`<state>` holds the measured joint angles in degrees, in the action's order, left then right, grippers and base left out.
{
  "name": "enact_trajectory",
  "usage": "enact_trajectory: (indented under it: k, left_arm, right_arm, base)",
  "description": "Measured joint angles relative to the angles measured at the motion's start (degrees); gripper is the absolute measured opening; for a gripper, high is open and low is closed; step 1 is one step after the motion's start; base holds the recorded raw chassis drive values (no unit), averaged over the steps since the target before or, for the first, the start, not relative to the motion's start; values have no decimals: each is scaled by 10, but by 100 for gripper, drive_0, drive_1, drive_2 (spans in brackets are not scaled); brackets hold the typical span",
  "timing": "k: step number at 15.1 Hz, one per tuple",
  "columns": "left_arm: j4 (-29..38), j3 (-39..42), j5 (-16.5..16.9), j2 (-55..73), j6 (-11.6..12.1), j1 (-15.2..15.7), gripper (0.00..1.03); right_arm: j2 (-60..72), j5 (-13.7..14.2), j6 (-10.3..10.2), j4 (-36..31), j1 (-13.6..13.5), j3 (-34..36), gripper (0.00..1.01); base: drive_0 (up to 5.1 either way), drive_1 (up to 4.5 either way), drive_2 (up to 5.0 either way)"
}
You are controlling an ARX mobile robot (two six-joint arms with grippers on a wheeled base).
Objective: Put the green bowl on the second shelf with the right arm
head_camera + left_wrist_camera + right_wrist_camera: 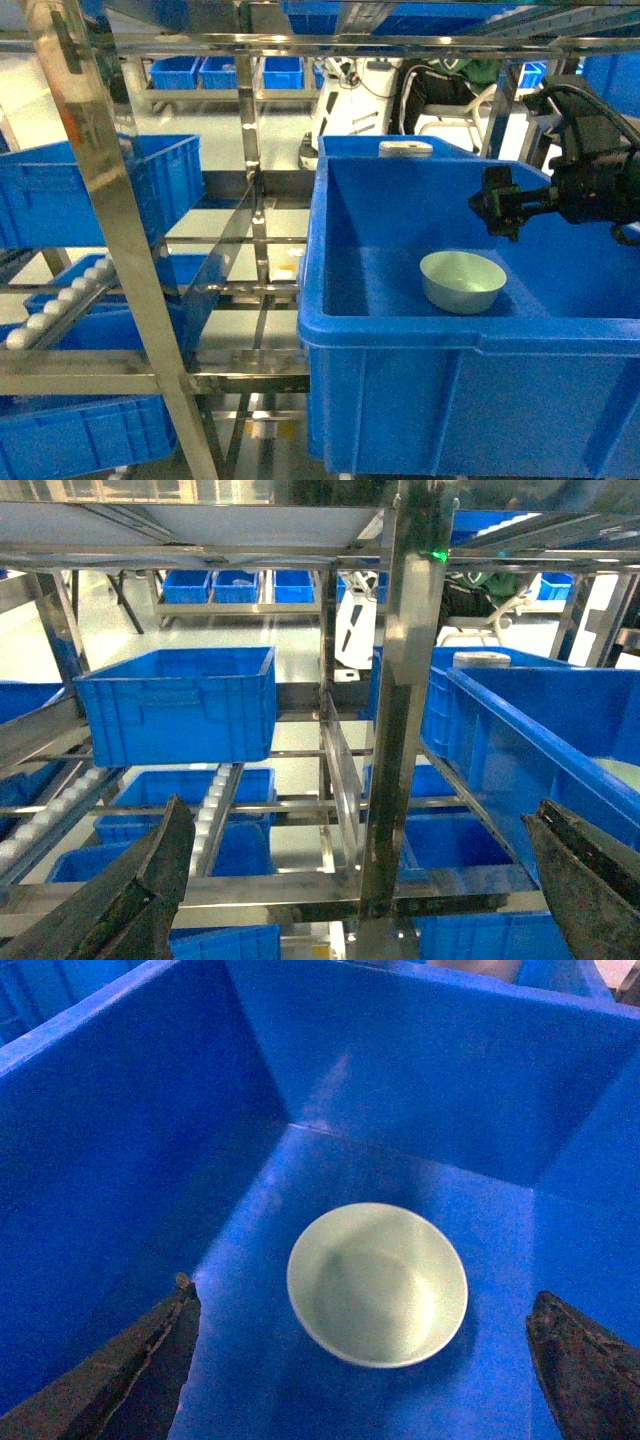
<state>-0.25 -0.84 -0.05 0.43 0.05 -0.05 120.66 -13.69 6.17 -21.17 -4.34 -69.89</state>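
The green bowl (462,281) is sitting upright in the near blue crate (400,345). The right gripper (497,203) is hovering above, jaws wide and empty. Descend centred, straddling the rim before closing.

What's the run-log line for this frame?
right gripper: open, above green bowl | bowl: upright in blue crate, ungrasped | left gripper: open, empty

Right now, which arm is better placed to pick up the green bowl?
Right. The right gripper hangs open just above the green bowl, which sits upright on the floor of the blue crate. The left gripper faces the steel rack, away from the bowl.
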Motion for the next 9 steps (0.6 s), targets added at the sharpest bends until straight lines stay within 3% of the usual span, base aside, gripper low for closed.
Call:
enact_trajectory:
  k: [5,9]
  left_arm:
    - [0,0,0,0,0,0,98]
    - [0,0,0,0,0,0,98]
  right_arm:
    - [-139,14,1,-76,-9,215,98]
    - [-312,20,-18,-54,3,325,98]
  base:
    - [0,0,0]
    - [0,0,0]
